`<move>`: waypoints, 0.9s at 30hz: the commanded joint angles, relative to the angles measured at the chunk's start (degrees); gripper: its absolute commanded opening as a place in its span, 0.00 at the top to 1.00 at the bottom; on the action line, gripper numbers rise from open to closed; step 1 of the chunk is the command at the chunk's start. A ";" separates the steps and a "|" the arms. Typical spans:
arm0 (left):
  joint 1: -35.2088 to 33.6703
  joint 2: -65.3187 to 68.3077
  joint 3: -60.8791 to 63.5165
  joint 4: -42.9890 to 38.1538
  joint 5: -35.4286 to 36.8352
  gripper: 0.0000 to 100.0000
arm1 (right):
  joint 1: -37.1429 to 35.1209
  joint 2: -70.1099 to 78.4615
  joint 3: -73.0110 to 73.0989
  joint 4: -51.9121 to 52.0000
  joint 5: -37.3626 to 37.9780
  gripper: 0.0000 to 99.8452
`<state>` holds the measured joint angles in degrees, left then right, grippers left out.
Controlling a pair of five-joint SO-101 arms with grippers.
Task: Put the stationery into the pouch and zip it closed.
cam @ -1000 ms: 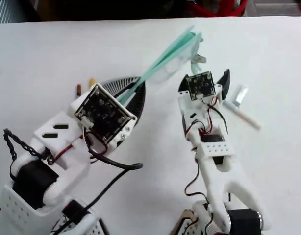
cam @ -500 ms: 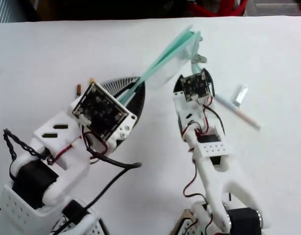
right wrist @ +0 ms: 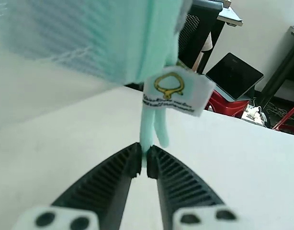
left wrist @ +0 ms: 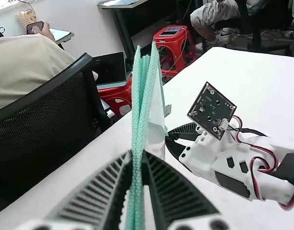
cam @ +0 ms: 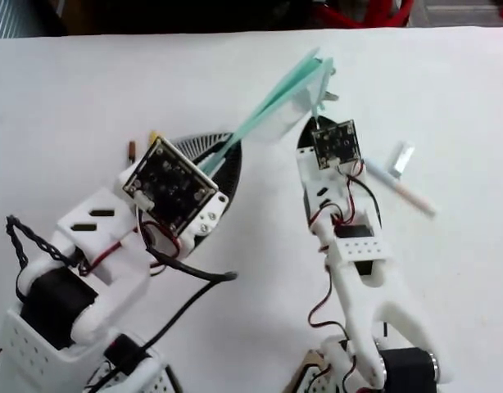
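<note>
High view: the pouch [cam: 288, 90] was held edge-up and tilted above the table [cam: 71, 82], toward its far edge. A pen [cam: 403, 190] was lying loose just beside the right arm, with a small white block right next to it.

Left wrist view: the left gripper [left wrist: 137, 158] was clamped on the pouch's lower edge. The mesh was judged light, soft and prone to sag, so the stiffer zip seam was preferred for holding.

Right wrist view: the right gripper [right wrist: 143, 160] was pinched on the mint pull cord [right wrist: 149, 127] beneath the label [right wrist: 175, 91]. The cord was judged thin and apt to slip.

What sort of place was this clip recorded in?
Probably an office or lab workroom: a white table, a black mesh office chair beside it, and a laptop and red plastic stools behind.
</note>
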<state>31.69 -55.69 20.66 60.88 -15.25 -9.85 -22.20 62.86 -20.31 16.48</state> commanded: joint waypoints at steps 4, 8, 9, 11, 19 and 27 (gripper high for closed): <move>1.54 -1.10 -3.96 1.76 0.62 0.98 | -1.98 -1.27 -0.88 -1.27 0.00 0.75; 4.79 -1.10 -6.24 4.66 0.62 0.98 | -4.44 -1.27 -0.18 -1.27 0.18 0.68; 5.41 -1.10 -6.95 5.63 0.62 0.98 | -4.00 -1.27 -0.26 -1.36 0.09 0.68; 5.49 -1.10 -8.35 6.86 0.62 0.98 | -2.42 -1.27 -0.35 -1.36 0.00 0.68; 5.41 -1.10 -9.67 8.62 0.62 0.98 | -0.75 -1.80 -0.09 -1.36 0.09 0.89; 5.41 -0.66 -9.23 8.00 0.62 0.98 | 1.45 -9.01 3.60 -1.01 -1.49 0.98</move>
<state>36.26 -55.69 13.80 69.58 -15.25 -9.14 -25.63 65.41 -20.40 16.48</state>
